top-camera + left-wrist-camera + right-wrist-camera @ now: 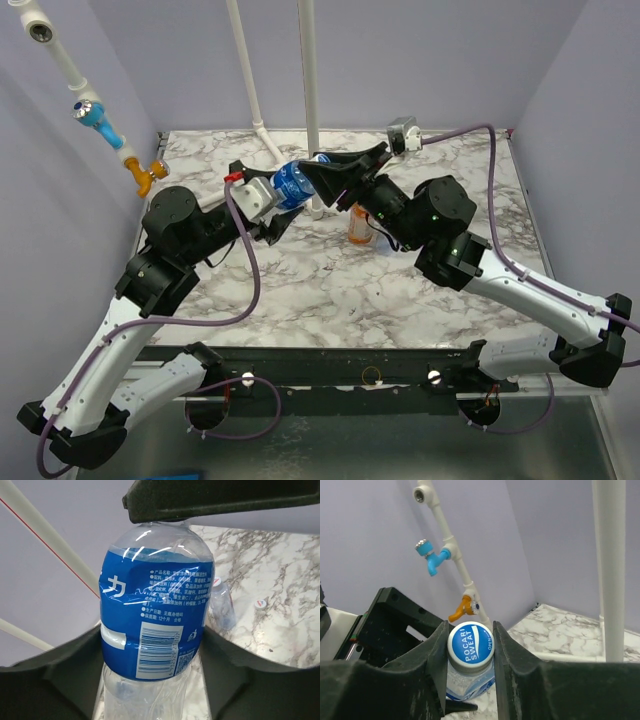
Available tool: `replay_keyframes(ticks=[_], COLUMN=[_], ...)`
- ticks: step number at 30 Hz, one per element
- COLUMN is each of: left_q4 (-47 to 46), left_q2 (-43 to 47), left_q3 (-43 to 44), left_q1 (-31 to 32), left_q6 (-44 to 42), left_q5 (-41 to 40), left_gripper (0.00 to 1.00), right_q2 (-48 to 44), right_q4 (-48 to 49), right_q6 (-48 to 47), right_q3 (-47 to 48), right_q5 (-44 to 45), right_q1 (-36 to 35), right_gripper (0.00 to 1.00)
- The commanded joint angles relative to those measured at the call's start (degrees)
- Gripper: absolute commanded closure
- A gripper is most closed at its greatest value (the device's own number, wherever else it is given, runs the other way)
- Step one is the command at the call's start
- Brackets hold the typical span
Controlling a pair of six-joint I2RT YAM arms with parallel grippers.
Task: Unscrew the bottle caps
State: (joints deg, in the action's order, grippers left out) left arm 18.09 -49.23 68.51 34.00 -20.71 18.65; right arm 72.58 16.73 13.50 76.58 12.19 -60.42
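The left gripper (283, 190) is clamped on the body of a clear bottle (155, 625). The bottle has a blue label, dented at one side, and is held above the marble table (330, 290). The jaws of the right gripper (328, 172) press on both sides of its cap (470, 644), which has a white rim and a blue top with white letters.

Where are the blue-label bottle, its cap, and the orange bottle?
blue-label bottle (155, 625): left wrist view, on the label.
cap (470, 644): right wrist view, printed top.
orange bottle (359, 230): top external view, lower body.
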Motion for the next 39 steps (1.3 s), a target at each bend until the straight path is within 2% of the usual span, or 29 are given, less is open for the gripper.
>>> replay_keyframes(ticks=[1, 4, 10, 15, 18, 19, 20, 22, 24, 26, 33, 36, 39], left_q4=[2.63, 8.71, 9.68, 10.54, 10.57, 10.52, 10.46, 10.44, 9.71, 8.37, 6.15, 5.75, 5.04], left_q2=[0.27, -0.81, -1.06, -2.4, -2.17, -2.04, -1.98, -1.8, -1.79, -1.57, -1.55, -1.74, -1.88], left_q3=[0.38, 2.01, 3.01, 4.88, 4.08, 3.75, 3.44, 2.84, 2.38, 1.79, 0.88, 0.84, 0.83], left_q1=[0.37, 0.37, 0.37, 0.37, 0.37, 0.37, 0.37, 0.37, 0.37, 0.37, 0.37, 0.37, 0.37], left_q6=[5.25, 6.63, 10.61, 12.77, 12.26, 11.68, 11.24, 10.1, 9.53, 9.29, 8.59, 8.58, 8.81], left_q5=[3.65, 7.32, 11.18, 13.59, 13.23, 12.94, 12.46, 11.34, 9.69, 7.88, 4.35, 3.27, 2.25], left_gripper=[0.12, 0.04, 0.05, 0.21, 0.37, 0.45, 0.53, 0.65, 0.71, 0.72, 0.72, 0.71, 0.71], right_q2=[0.74, 0.03, -0.06, -0.25, -0.27, -0.31, -0.37, -0.22, 0.26, 0.76, 2.76, 4.2, 5.54], right_q4=[1.38, -1.95, -9.54, -9.53, -9.42, -9.22, -8.82, -7.77, -6.47, -5.05, -6.49, -8.73, -10.95], right_q6=[-3.04, -7.94, -11.91, -12.54, -12.71, -12.71, -12.71, -12.17, -10.39, -8.29, -4.02, -2.53, -1.25], right_q3=[1.88, 2.92, 6.24, 5.28, 4.92, 4.78, 4.63, 4.64, 5.27, 5.78, 10.21, 12.38, 14.01], right_q5=[-10.16, -17.57, -24.02, -22.32, -21.27, -20.95, -20.32, -18.19, -14.15, -9.47, -6.68, -6.92, -6.16], right_q1=[-0.28, -0.22, -0.25, -0.24, -0.22, -0.22, -0.22, -0.22, -0.22, -0.22, -0.25, -0.22, -0.22], right_gripper=[0.84, 0.87, 0.93, 0.94, 0.94, 0.94, 0.9, 0.68, 0.46, 0.37, 0.35, 0.37, 0.43])
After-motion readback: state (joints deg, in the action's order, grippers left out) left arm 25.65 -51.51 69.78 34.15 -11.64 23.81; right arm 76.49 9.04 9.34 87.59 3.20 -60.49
